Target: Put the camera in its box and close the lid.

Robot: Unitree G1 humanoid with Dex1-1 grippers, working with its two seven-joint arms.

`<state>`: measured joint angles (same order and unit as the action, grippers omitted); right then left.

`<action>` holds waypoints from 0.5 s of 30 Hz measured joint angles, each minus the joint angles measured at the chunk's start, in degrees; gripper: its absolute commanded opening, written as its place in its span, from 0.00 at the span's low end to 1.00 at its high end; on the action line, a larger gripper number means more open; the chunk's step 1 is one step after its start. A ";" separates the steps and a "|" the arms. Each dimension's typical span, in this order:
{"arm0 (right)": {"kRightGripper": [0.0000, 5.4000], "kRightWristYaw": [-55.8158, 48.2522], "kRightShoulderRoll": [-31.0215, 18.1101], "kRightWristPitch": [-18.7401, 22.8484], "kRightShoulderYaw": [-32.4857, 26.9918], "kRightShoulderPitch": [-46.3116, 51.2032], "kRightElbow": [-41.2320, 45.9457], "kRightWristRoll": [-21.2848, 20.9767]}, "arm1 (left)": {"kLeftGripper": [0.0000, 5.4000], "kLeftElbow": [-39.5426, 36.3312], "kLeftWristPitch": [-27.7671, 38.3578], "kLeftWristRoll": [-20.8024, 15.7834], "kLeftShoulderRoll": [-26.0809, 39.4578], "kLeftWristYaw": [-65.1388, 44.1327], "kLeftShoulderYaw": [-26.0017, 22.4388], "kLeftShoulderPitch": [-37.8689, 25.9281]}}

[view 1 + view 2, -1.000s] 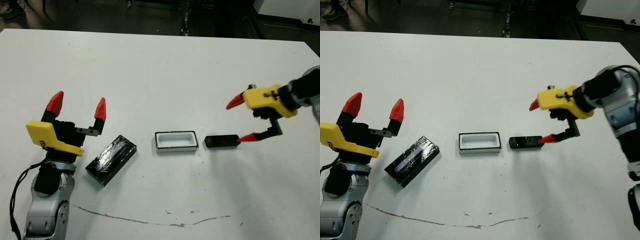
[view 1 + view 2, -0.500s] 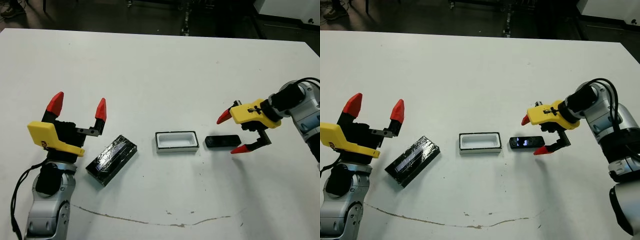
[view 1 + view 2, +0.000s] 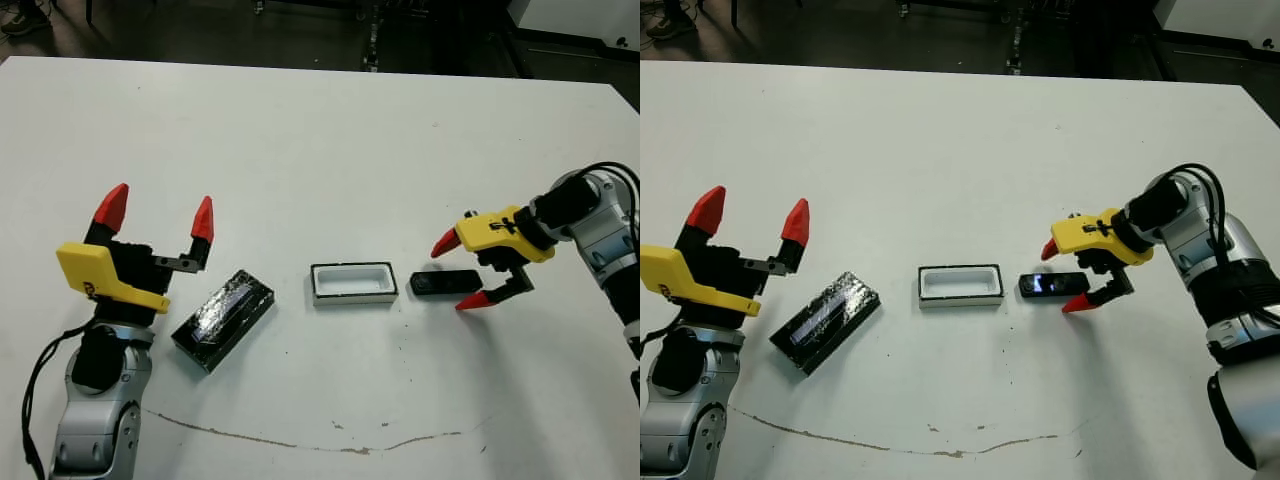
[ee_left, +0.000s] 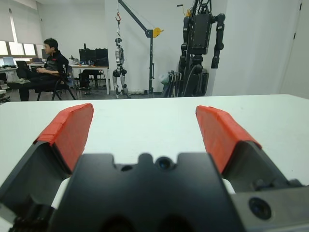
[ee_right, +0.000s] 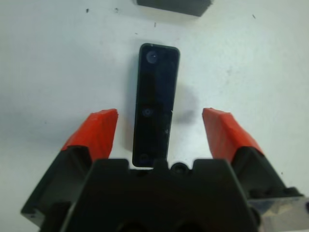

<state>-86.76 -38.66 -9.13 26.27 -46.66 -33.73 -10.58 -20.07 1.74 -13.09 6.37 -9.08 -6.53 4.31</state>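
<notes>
One camera (image 5: pixel 155 104) flat on table, between right end effector's (image 3: pixel 458 272) spread fingers, untouched

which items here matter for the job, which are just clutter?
Job:
- camera, flat on the table, between the open fingers of the right hand
- box, empty
- lid, lying off the box

Clutter:
- scuff line on the table
- left hand, open, idle

L gripper (image 4: pixel 145 128) fingers spread apart, nothing btwn them. White table (image 4: pixel 145 113) beyond. Seated person (image 4: pixel 46 72) in bkgd.
</notes>
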 measured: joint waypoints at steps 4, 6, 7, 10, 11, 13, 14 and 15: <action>0.63 0.63 0.00 1.22 -0.16 0.39 1.48 -0.18 | 1.00 -0.27 -0.30 0.05 0.00 0.02 0.00 -0.01; 0.56 1.06 0.00 1.39 -0.20 0.80 1.96 -0.47 | 1.00 -0.39 -0.32 0.05 0.00 0.02 0.00 -0.02; 0.53 1.15 0.00 1.87 -0.20 1.00 2.17 -0.57 | 1.00 -0.40 -0.33 0.11 0.00 0.06 0.00 -0.02; 0.45 1.20 0.00 4.53 -0.20 1.36 2.84 -0.79 | 1.00 -0.51 -0.34 0.46 0.00 0.36 0.01 -0.04; 0.43 1.19 0.00 5.22 -0.20 1.47 3.20 -1.06 | 1.00 -0.56 -0.34 0.52 0.00 0.39 0.01 -0.06; 0.38 1.13 -0.01 5.98 -0.12 1.48 3.87 -1.54 | 1.00 -0.68 -0.35 0.96 0.00 0.64 0.02 -0.11; 0.35 0.79 -0.03 6.17 0.05 1.47 4.20 -1.97 | 1.00 -0.69 -0.35 0.90 -0.01 0.74 0.00 -0.14; 0.33 0.50 -0.05 6.21 0.22 1.47 4.59 -2.34 | 1.00 -0.70 -0.37 0.88 -0.01 0.81 0.00 -0.16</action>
<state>-86.27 -38.71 -2.92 26.50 -45.19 -29.14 -12.92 -20.77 1.37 -12.22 6.36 -8.27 -6.53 4.14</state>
